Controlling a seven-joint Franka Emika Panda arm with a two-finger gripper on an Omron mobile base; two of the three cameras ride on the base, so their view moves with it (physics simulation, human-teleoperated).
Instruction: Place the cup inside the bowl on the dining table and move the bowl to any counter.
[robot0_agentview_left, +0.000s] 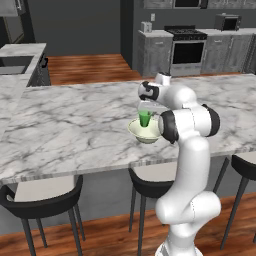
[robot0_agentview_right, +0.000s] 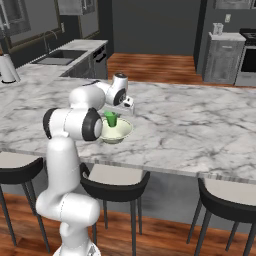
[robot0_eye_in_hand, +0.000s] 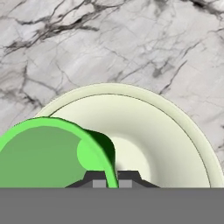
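The pale cream-green bowl (robot0_agentview_left: 145, 132) (robot0_agentview_right: 119, 132) (robot0_eye_in_hand: 175, 120) rests on the white marble dining table (robot0_agentview_left: 70, 125) (robot0_agentview_right: 190, 120) (robot0_eye_in_hand: 131, 39), near its front edge. The small bright green cup (robot0_agentview_left: 144, 119) (robot0_agentview_right: 110, 119) (robot0_eye_in_hand: 39, 153) stands upright inside the bowl, toward one side of it. My gripper (robot0_agentview_left: 145, 109) (robot0_agentview_right: 113, 113) (robot0_eye_in_hand: 111, 183) points down from above, shut on the cup's rim, one fingertip inside the wall and one outside. Whether the cup's base touches the bowl I cannot tell.
Dark stools (robot0_agentview_left: 47, 197) (robot0_agentview_right: 117, 180) line the table's near side. A counter (robot0_agentview_left: 17, 52) (robot0_agentview_right: 75, 50) with a sink lies to the left, with a white kettle (robot0_agentview_right: 6, 70). More counter (robot0_agentview_left: 155, 34), a stove (robot0_agentview_left: 187, 47) and a microwave (robot0_agentview_left: 227, 22) stand at the back.
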